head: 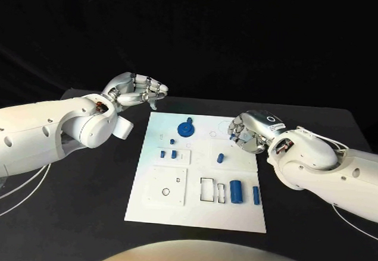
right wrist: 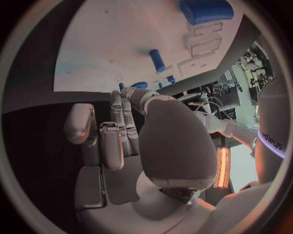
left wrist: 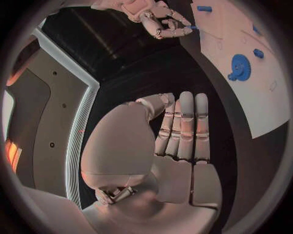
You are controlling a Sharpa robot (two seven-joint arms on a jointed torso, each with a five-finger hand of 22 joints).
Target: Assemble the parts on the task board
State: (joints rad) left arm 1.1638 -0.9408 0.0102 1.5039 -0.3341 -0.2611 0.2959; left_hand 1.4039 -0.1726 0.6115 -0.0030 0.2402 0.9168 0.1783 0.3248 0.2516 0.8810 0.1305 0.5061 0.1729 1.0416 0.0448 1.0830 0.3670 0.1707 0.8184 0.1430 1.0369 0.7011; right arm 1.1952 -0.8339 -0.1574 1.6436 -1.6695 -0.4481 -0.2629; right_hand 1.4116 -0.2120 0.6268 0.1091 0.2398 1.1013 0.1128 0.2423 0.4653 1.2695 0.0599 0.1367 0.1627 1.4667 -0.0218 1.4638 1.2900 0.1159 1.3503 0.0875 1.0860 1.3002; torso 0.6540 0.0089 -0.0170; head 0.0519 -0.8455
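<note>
The white task board [head: 198, 196] lies in the middle of the black table. On it a blue gear [head: 185, 128] sits near the far edge, small blue parts [head: 162, 154] stand in the middle, and two blue cylinders [head: 239, 192] lie near the right edge. My left hand [head: 140, 90] hovers beyond the board's far left corner, holding nothing; its fingers [left wrist: 183, 126] lie side by side. My right hand [head: 245, 134] hangs over the board's right edge near the far end, and a small blue part is between its fingers [right wrist: 122, 141].
The board has empty cut-outs: a rectangular frame [head: 207, 189] beside the cylinders and an oval hole [head: 165, 191] in its near left plate. Bare black table [head: 91, 184] runs along both sides of the board. Both forearms reach in from the sides.
</note>
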